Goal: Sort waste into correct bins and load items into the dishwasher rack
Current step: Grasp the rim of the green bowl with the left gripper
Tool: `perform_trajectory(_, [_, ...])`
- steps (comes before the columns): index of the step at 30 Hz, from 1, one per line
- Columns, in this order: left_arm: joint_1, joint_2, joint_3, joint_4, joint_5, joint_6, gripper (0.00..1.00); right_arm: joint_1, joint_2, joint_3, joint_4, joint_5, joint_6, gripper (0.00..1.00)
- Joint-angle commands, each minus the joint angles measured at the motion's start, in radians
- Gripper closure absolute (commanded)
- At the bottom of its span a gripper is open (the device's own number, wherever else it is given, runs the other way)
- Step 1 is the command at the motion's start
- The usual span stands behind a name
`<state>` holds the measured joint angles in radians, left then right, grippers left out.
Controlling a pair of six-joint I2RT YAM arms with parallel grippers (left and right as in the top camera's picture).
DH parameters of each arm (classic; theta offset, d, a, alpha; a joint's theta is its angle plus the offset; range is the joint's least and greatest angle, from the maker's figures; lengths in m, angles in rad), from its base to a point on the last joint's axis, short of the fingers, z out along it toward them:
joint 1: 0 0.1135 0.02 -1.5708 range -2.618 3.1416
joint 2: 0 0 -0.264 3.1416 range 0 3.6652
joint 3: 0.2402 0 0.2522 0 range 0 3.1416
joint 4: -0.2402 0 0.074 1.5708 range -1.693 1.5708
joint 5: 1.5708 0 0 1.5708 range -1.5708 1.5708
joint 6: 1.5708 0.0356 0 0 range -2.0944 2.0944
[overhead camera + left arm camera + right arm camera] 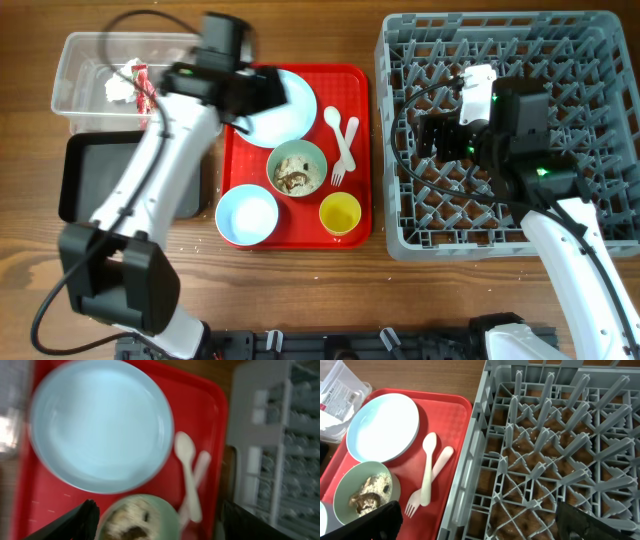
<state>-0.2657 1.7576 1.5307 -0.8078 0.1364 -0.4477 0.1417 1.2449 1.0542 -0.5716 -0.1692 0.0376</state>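
On the red tray (348, 80) lie a light blue plate (290, 112), a pale green bowl (299, 168) holding rice-like scraps with brown bits, a light blue bowl (246, 215), a yellow cup (340, 213), and a white spoon (335, 122) and fork (344, 150). Crumpled napkins with a red-striped wrapper (128, 82) lie in the clear tub (75, 60). The black tray (85, 160) sits below it. My left gripper (157, 522) is open above the plate and green bowl (137, 517). My right gripper (477, 522) is open above the grey rack's (600, 60) left side.
The rack (545, 435) stands right of the red tray (455, 415), with only a narrow strip of table between them. The left arm crosses over the black tray. Bare wooden table lies along the front edge.
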Motion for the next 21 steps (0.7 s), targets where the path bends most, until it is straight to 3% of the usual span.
perform_trajectory(1, [-0.148,-0.002,0.006,0.001,-0.005,-0.093,0.22,-0.003,0.008,0.018,0.002,-0.012,0.048,0.0])
perform_trajectory(4, [-0.237,0.021,0.006,-0.018,-0.063,-0.129,0.22,-0.026,-0.006,0.018,-0.015,-0.009,0.111,0.0])
perform_trajectory(10, [-0.249,0.095,0.006,-0.018,-0.063,-0.137,0.23,-0.157,-0.116,0.018,-0.099,-0.009,0.126,0.0])
perform_trajectory(15, [-0.283,0.193,0.006,0.007,-0.081,-0.137,0.28,-0.163,-0.121,0.018,-0.141,-0.01,0.119,0.0])
perform_trajectory(16, [-0.287,0.223,0.006,0.004,-0.085,-0.137,0.36,-0.163,-0.121,0.018,-0.144,-0.009,0.119,0.0])
perform_trajectory(21, [-0.314,0.237,-0.014,-0.018,-0.156,-0.137,0.51,-0.163,-0.121,0.018,-0.143,-0.009,0.119,0.0])
